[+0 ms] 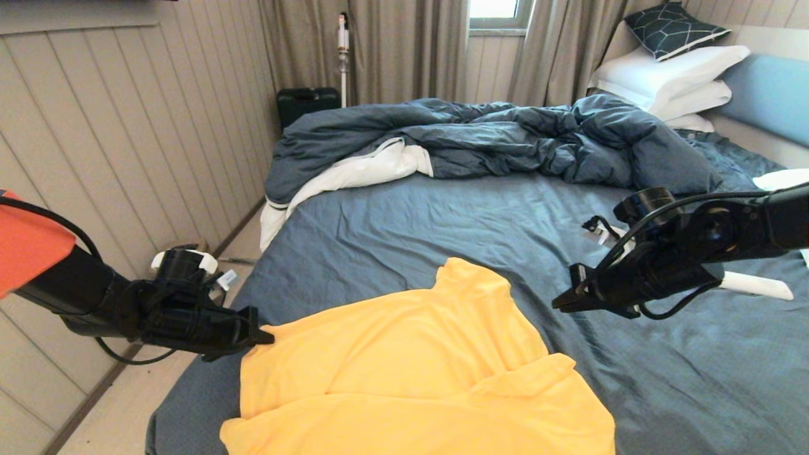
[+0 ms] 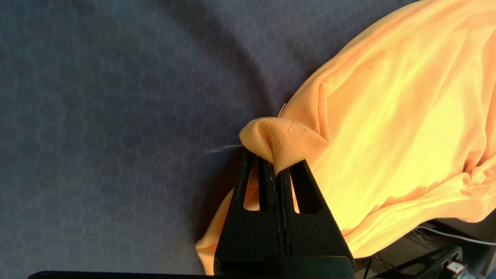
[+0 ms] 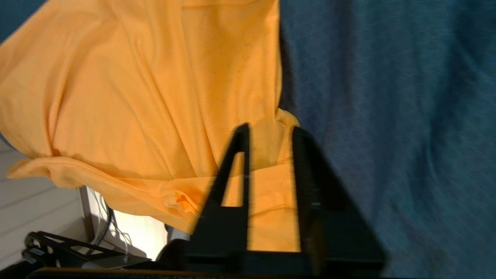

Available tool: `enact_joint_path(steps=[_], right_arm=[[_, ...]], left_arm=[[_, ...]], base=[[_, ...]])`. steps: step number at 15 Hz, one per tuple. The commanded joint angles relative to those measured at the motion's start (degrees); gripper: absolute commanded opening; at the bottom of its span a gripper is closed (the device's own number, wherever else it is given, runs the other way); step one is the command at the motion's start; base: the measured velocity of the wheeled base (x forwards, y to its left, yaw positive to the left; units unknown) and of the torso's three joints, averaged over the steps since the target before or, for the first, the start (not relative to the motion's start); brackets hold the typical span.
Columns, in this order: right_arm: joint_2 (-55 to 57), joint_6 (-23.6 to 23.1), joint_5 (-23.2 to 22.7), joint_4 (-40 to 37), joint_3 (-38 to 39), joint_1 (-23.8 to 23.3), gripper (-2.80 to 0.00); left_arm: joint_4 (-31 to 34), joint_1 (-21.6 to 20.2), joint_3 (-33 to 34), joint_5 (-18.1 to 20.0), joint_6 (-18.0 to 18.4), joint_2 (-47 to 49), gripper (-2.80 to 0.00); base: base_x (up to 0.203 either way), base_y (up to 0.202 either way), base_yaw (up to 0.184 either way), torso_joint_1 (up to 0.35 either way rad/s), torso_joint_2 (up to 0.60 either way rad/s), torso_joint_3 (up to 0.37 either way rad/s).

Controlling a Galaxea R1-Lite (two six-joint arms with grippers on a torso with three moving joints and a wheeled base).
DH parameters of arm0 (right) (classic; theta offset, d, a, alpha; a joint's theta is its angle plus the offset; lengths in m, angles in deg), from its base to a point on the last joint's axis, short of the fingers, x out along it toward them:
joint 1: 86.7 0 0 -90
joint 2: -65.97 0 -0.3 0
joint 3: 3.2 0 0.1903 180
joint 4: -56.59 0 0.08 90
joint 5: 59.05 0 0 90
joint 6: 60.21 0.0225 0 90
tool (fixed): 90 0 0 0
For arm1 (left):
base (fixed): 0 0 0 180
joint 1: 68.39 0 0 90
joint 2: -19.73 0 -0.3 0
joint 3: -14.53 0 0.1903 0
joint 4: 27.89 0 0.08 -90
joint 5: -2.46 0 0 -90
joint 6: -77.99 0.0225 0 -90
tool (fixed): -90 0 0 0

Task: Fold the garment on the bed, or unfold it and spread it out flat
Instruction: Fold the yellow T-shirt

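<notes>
We see the shirt (image 1: 417, 366) lying on the near part of the bed (image 1: 442, 215), partly folded, w/ one flap doubled over its near right side and a corner poking up toward the far end. Our left gripper (image 1: 262, 337) sits at the shirt's left corner, near the bed's left edge; its jaws are pressed tight together w/ a small bunched tip of yellow fabric (image 2: 281, 141) pinched btwn them, clear in the left wrist view. Our right gripper (image 1: 562, 302) hovers above the sheet just right of the shirt, not touching it. In the right wrist view its fingers (image 3: 236, 162) stand a little apart w/ a clear gap and nothing btwn them; the shirt (image 3: 155, 97) lies below and beyond the tips. The sheet is wrinkled slate-blue. At the far end a dark blue duvet (image 1: 493, 139) w/ white lining is heaped across the bed, and white pillows (image 1: 670, 76) are stacked at the far right by the headboard (image 1: 768, 95).
</notes>
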Motion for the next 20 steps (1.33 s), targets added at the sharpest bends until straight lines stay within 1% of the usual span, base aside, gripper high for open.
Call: enact_joint_path(steps=[1,3,5,11,13,20], right_arm=[[2.71,-0.42,-0.18,1.02,0.56,1.52,0.0],[3.98,-1.77,-0.22,1.48,0.4,3.49,0.0],[5.2,-1.36,-0.17,1.46,-1.35,4.82,0.0],[10.33,0.48,-0.09,1.4,-8.18,5.21,0.0],[12.55,1.79,-0.08,1.4,-10.95,5.28,0.0],[15.65,4.04,0.18,1.4,-14.98,6.78,0.0]], left_arm=[[-0.06,-0.03,0.56,-0.01,-0.21,-0.65,-2.8],[-0.15,0.02,0.94,-0.01,-0.21,-0.83,-2.8],[-0.06,0.02,1.11,-0.01,-0.21,-1.09,-2.8],[-0.49,0.2,0.67,0.17,-0.21,-0.74,-2.8],[-1.03,0.2,0.67,0.13,-0.21,-0.47,-2.8],[-1.12,0.11,0.82,0.08,-0.21,-0.65,-2.8]], base=[[0.0,0.0,0.0,0.0,0.0,0.0],[0.0,0.0,0.0,0.0,0.0,0.0],[0.0,0.0,0.0,0.0,0.0,0.0],[0.0,0.0,0.0,0.0,0.0,0.0],[0.0,0.0,0.0,0.0,0.0,0.0],[0.0,0.0,0.0,0.0,0.0,0.0]])
